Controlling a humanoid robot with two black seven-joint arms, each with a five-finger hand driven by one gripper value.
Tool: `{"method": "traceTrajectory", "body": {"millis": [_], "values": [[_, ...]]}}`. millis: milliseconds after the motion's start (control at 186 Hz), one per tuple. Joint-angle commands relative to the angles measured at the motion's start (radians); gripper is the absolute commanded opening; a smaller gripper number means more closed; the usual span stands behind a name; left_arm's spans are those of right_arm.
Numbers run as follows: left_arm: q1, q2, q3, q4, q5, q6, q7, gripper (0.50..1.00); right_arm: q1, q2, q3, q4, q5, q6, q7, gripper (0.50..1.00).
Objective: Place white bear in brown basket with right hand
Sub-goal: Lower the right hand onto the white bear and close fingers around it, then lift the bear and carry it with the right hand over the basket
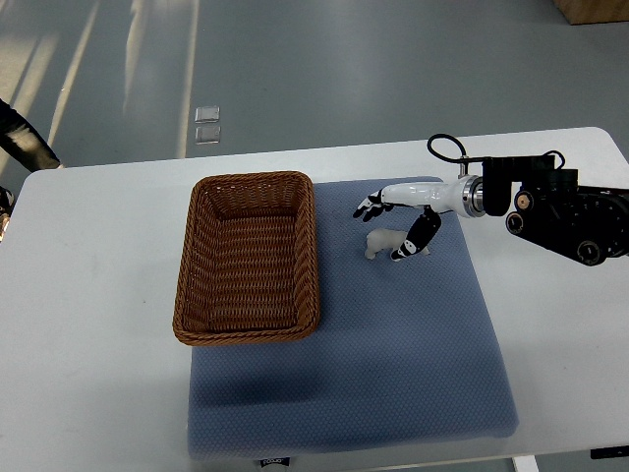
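Observation:
A small white bear (382, 242) stands on the blue mat (393, 334), to the right of the brown wicker basket (248, 258). My right hand (390, 227) reaches in from the right edge and hovers over the bear. Its fingers are spread, one set pointing left above the bear and the thumb (418, 237) hanging down at the bear's right side. The bear still rests on the mat, and the basket holds nothing. A bit of the left arm shows at the left edge.
The mat lies on a white table (88, 295) and the basket sits on the mat's left part. The right arm's black forearm (560, 206) and a cable loop (447, 147) lie over the table's right side. Grey floor lies beyond the far edge.

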Motion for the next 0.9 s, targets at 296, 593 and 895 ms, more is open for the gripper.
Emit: {"method": "traceTrajectory", "body": {"millis": [296, 593, 895], "values": [[0.000, 0.000, 0.000, 0.000, 0.000, 0.000, 0.000, 1.000, -0.002, 0.002, -0.012, -0.014, -0.016, 0.000, 0.000, 0.791], [0.000, 0.000, 0.000, 0.000, 0.000, 0.000, 0.000, 1.000, 0.000, 0.002, -0.015, -0.014, -0.019, 0.002, 0.001, 0.676], [0.000, 0.000, 0.000, 0.000, 0.000, 0.000, 0.000, 1.000, -0.002, 0.002, -0.017, -0.014, -0.043, 0.002, 0.003, 0.541]]}}
